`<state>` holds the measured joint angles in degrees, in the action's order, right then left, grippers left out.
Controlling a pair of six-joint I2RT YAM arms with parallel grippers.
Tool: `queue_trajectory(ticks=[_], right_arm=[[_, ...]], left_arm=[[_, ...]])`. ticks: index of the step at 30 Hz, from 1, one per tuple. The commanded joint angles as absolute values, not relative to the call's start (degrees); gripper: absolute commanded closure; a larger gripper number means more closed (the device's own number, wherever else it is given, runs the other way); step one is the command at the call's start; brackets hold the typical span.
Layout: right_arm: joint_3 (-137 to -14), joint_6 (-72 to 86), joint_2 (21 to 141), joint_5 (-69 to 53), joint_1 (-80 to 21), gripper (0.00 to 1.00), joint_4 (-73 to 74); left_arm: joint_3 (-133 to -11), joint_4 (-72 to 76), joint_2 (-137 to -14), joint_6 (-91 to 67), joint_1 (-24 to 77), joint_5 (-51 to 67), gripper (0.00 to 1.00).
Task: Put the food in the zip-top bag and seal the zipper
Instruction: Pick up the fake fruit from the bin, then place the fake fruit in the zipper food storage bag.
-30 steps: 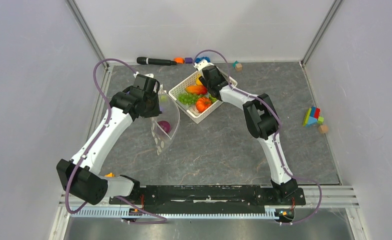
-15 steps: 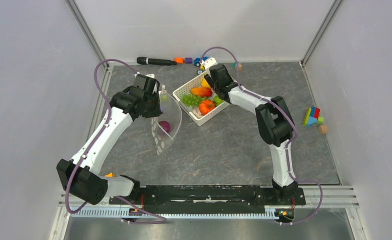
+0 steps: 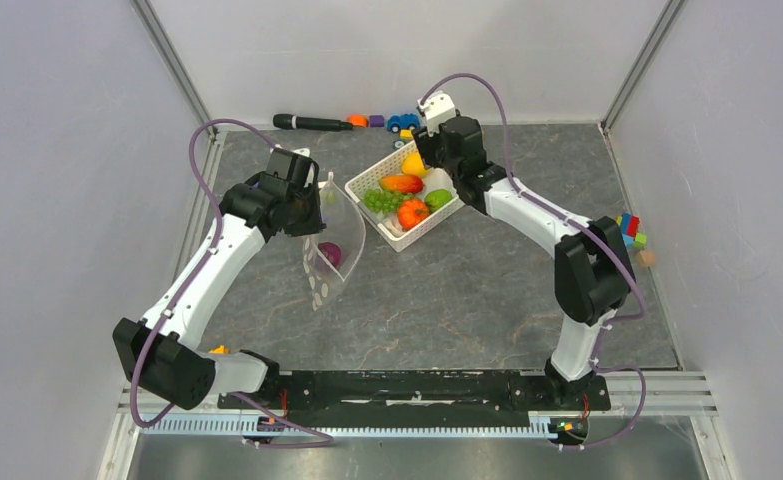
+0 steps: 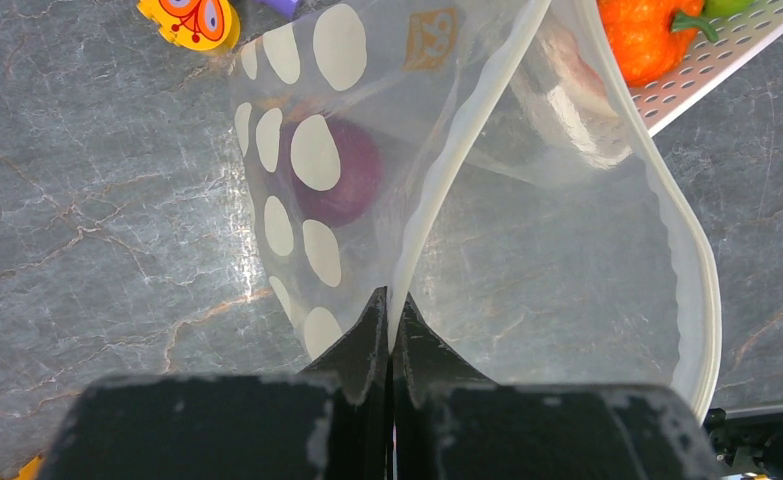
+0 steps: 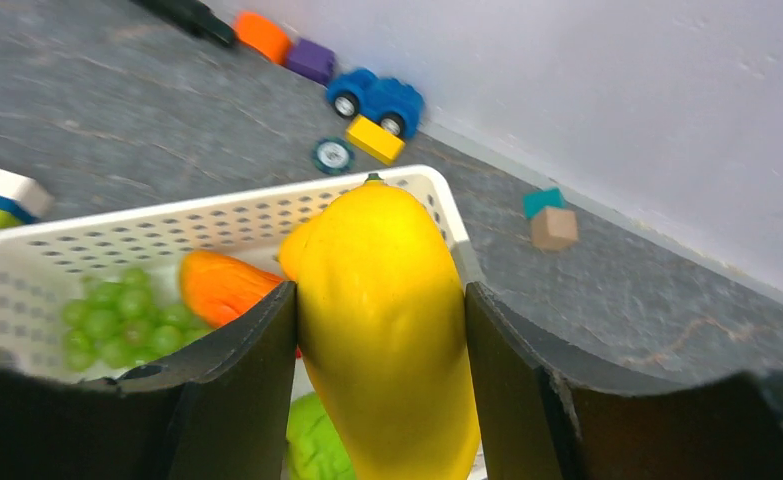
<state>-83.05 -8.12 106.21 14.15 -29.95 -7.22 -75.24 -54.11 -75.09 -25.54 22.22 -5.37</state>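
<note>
Inside the right gripper (image 5: pixel 379 292) sits a plump, glossy yellow fruit (image 5: pixel 372 235)

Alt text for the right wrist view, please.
The right hand grips a yellow toy fruit between its black fingers, above a white basket holding green grapes and an orange piece. A blue toy car sits beyond it.

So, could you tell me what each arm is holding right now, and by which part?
The left gripper pinches the zip-top bag at its mouth edge; the right gripper clamps the yellow fruit across its middle.
</note>
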Motion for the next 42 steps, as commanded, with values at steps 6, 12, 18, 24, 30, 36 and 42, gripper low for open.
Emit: queue_trajectory(ticks=[6,12,18,24,30,36,42], right_arm=[[-76.37,3.99,93.55,-9.94,-30.63,0.9,-17.79],[-72.81,7.98,89.38,-20.5,-35.1,0.9,-24.56],[-67.24,15.33,86.76,-23.24,-41.07,0.92,-37.09],[-59.45,25.44,85.49,-21.95,-44.02,0.92,-53.9],[-55.16,31.46,87.0,-20.23,-45.86,0.92,-60.59],[-53.01,34.7,89.33,-16.8,-47.22,0.92,-63.67],[-52.35,35.18,91.11,-12.73,-49.19,0.91,-63.88]], left_arm=[[-75.24,-52.83,-74.49,-24.26,22.04,-4.35,0.98],[-75.28,-52.75,-74.29,-24.32,22.0,-4.02,0.98],[-74.98,-52.39,-73.8,-24.34,21.99,-2.86,0.98],[-74.71,-51.95,-73.56,-24.48,21.99,-1.99,0.98],[-74.75,-51.95,-73.76,-24.77,22.03,-1.41,0.98],[-74.72,-51.86,-73.58,-24.52,22.02,-1.11,0.98],[-74.45,-51.55,-73.46,-24.52,22.0,-0.25,0.98]])
